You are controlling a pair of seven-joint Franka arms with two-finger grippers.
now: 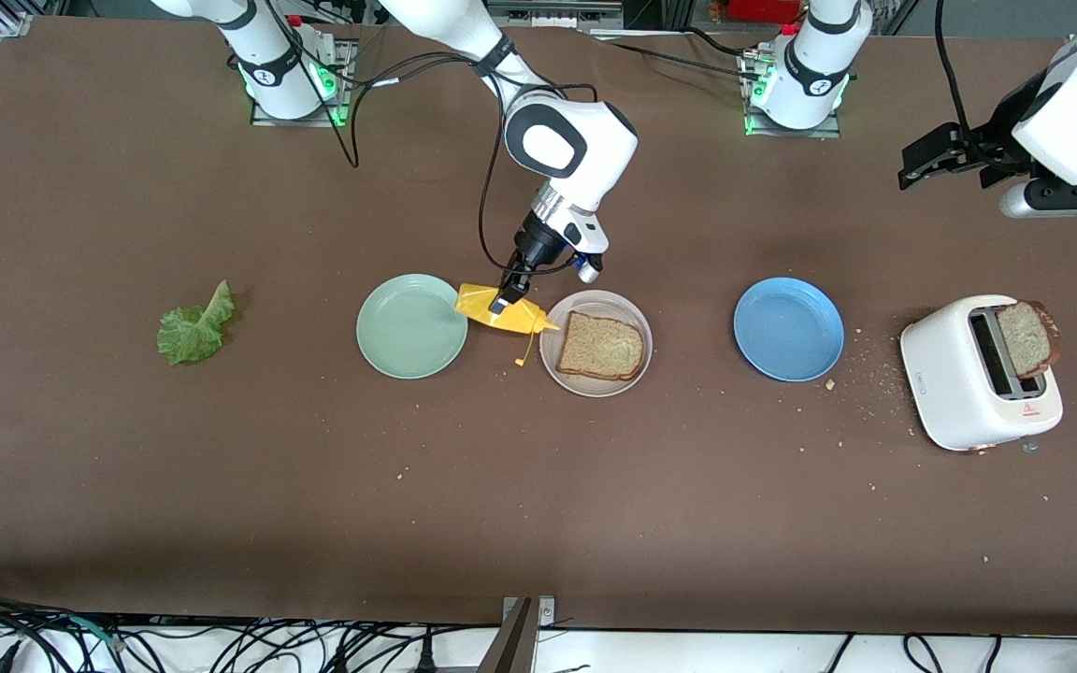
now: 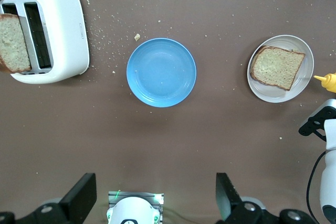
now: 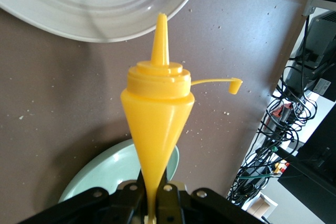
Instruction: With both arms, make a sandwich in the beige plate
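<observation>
The right gripper [image 1: 508, 301] is pinched hard on a yellow bottle [image 1: 501, 313], squashing its soft plastic body flat between the jaws. The bottle lies tipped almost level, its cone nozzle aimed at the plate [image 1: 637, 366], with the open cap dangling on a thin strap. That body is thin and squeezable, so I would guess the mid-body hold is what drives the sauce out.

On the beige plate lies one slice [image 1: 602, 347], brown, speckled, dark at the crust; it looks light, stiff and crumbly, best lifted by an edge. The lettuce [image 1: 193, 327], ruffled and limp, lies well off at the plate's nine o'clock, past a mint plate [image 1: 373, 353]. A second slice [image 1: 1025, 337] stands in the white toaster [image 1: 940, 369], out at three o'clock past a blue plate [image 1: 788, 328].

The left gripper [image 1: 931, 157] waits with its jaws spread wide, holding nothing, up above the toaster's end of the table.
</observation>
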